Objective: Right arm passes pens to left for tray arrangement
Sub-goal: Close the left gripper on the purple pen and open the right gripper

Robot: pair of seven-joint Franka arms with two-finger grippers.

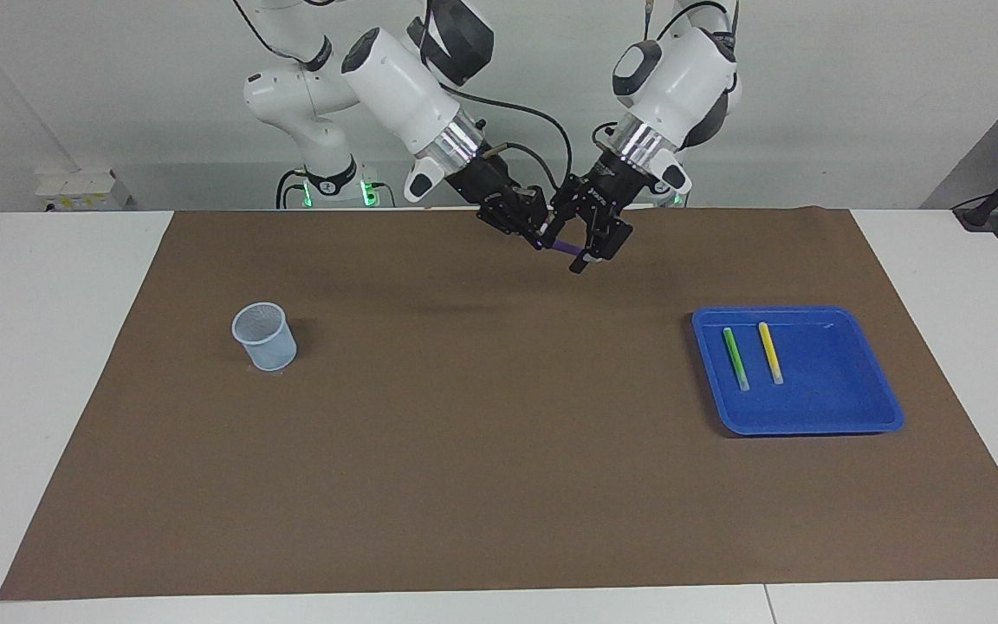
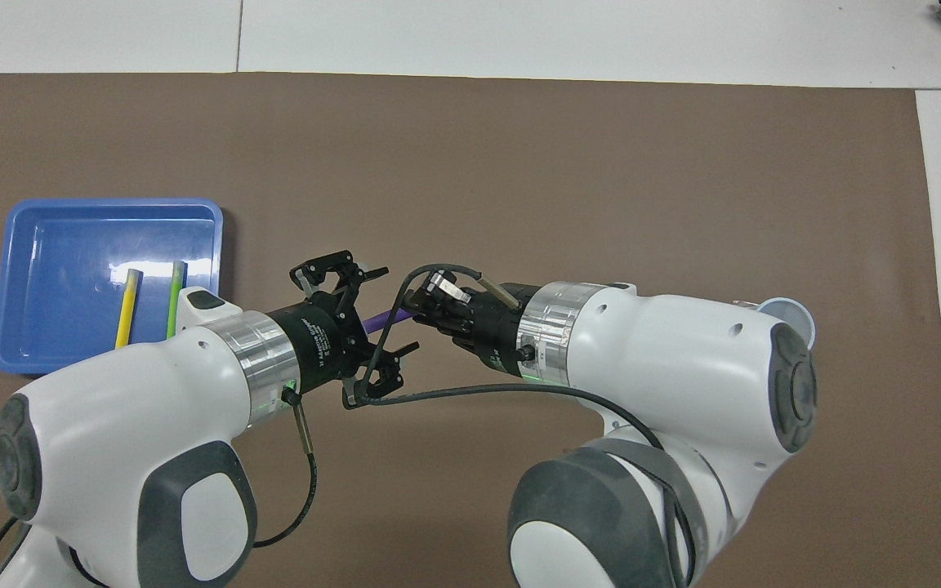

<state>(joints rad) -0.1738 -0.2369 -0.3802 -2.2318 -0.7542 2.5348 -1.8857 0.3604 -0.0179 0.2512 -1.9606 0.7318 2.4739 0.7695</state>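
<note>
Purple pen (image 1: 563, 248) in midair over mat, gripped in right end effector (image 1: 534, 236) — free end points into left end effector (image 1: 586, 253), spread wide around it. Green, yellow pens in tray (image 1: 880, 407).

White arms (image 2: 683, 359), black tools (image 2: 360, 322)

Right claw (image 2: 425, 298) pinches purple pen (image 2: 379, 318); left claw (image 2: 368, 314) spread around it.

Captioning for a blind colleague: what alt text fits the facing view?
Above a brown mat, the right end effector holds a slim purple pen inside the open left end effector. Green pen and yellow pen lie in a blue tray.
</note>
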